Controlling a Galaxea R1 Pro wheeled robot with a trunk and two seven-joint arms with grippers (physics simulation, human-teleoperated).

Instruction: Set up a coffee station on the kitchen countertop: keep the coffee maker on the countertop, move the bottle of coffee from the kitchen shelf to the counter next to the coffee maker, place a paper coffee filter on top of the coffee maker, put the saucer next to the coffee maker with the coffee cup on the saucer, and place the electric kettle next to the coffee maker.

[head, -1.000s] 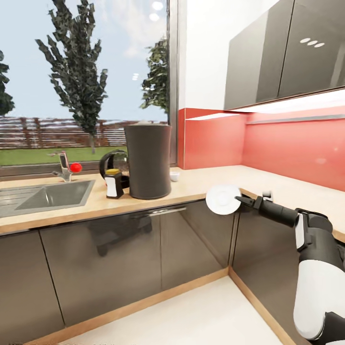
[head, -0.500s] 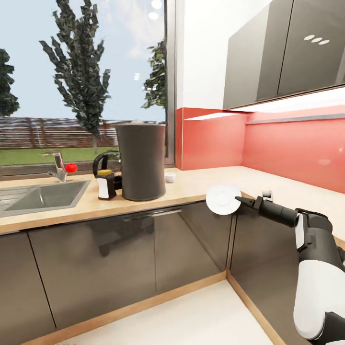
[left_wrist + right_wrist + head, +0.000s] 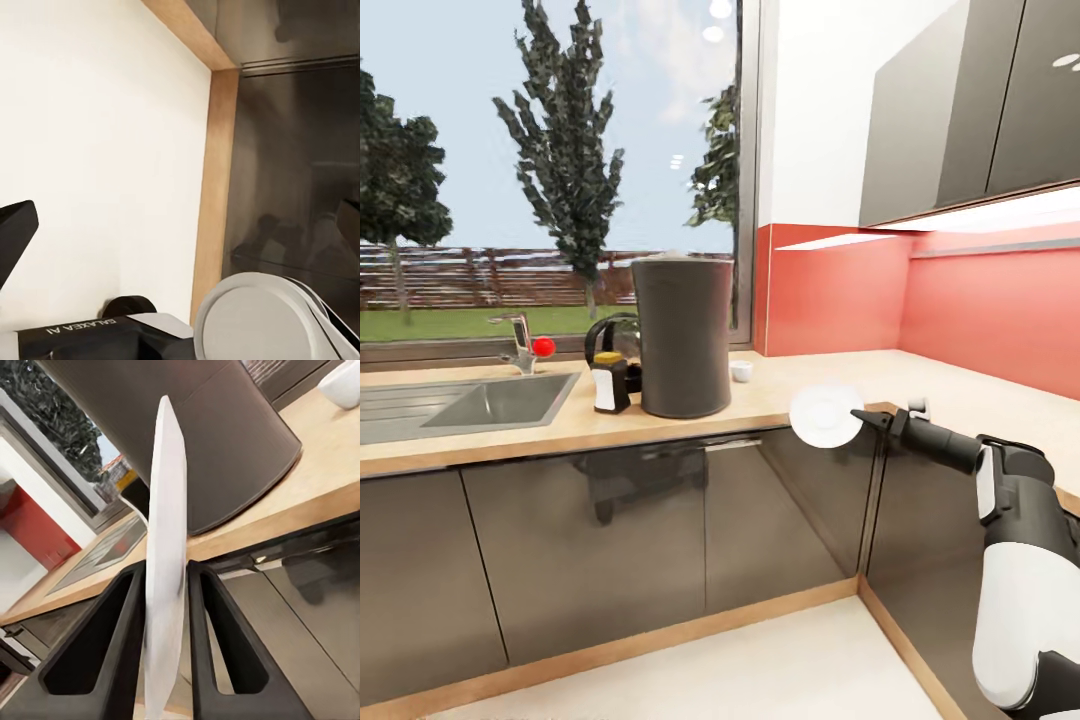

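Observation:
The tall dark grey coffee maker [image 3: 682,335] stands on the wood-grain kitchen countertop [image 3: 790,382], with a thin pale piece showing on its top. Left of it stands the bottle of coffee [image 3: 610,383] with its yellow cap. The electric kettle [image 3: 607,338] is behind the bottle, mostly hidden. The small white coffee cup [image 3: 741,371] sits on the counter right of the coffee maker. My right gripper [image 3: 863,418] is shut on the white saucer [image 3: 825,415], held on edge in front of the counter's inner corner. In the right wrist view the saucer [image 3: 169,495] stands edge-on between the fingers [image 3: 120,622], facing the coffee maker [image 3: 195,427]. My left gripper [image 3: 180,225] hangs open over the floor.
A steel sink [image 3: 480,402] and a tap [image 3: 520,340] with a red knob lie left of the coffee things. Glossy dark cabinet fronts [image 3: 620,530] run below the counter, wall cabinets [image 3: 980,110] hang above right. A thin grey shelf board [image 3: 990,247] lines the red wall.
The head view has shifted, so the counter and its things sit further right in the picture. My right arm holds the saucer in the same pose.

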